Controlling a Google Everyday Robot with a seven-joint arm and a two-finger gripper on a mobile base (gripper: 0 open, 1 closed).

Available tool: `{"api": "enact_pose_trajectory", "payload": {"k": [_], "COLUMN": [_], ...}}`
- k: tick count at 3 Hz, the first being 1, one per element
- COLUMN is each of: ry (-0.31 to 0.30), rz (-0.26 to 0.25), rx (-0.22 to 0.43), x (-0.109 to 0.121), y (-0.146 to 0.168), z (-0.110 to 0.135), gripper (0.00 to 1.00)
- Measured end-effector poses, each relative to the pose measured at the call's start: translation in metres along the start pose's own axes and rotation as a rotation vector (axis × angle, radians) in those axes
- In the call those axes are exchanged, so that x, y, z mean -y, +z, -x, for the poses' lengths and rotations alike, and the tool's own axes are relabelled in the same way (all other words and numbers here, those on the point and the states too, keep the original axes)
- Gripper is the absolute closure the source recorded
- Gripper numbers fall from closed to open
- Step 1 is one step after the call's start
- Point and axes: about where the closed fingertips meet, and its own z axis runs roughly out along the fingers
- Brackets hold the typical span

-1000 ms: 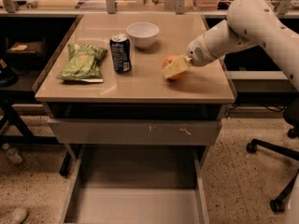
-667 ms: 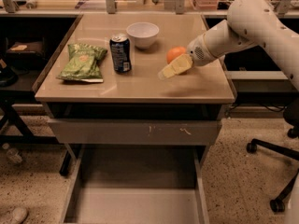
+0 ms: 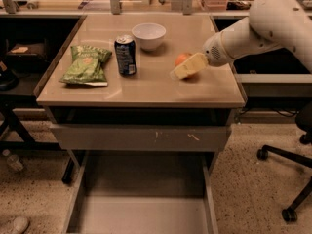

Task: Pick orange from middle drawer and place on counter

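Observation:
The orange (image 3: pixel 182 58) rests on the beige counter (image 3: pixel 146 89), right of the middle. My gripper (image 3: pixel 182 66) is at the orange on its right side, low over the counter and open. One pale yellow finger (image 3: pixel 189 67) lies in front of the orange; the other is hidden behind it. The white arm (image 3: pixel 253 30) comes in from the right. The middle drawer (image 3: pixel 141 213) is pulled out below the counter, and its grey floor is bare.
A white bowl (image 3: pixel 149 35), a dark soda can (image 3: pixel 126 55) and a green chip bag (image 3: pixel 87 64) stand on the counter's left and middle. A grey drawer front with pale scratches (image 3: pixel 141 138) sits under the counter. An office chair base (image 3: pixel 287 179) is at the right.
The gripper was open beside the orange on the counter. The orange still sits on the counter beside the front finger, and the gripper has spread and shifted slightly to the right.

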Motion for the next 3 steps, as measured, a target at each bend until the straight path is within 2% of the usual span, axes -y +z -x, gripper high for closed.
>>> {"api": "enact_pose_trajectory", "payload": {"k": [1,2,3], "ry": [-0.023,-0.041,-0.059], "rz": [-0.178,-0.399,-0.445], "rx": [0.043,0.044,0.046], "x": [0.007,0.009,0.005], "y": [-0.066,-0.154,-0.173], "z": [0.023,0.043,0.050], "gripper": [0.00,0.00,0.00]}}
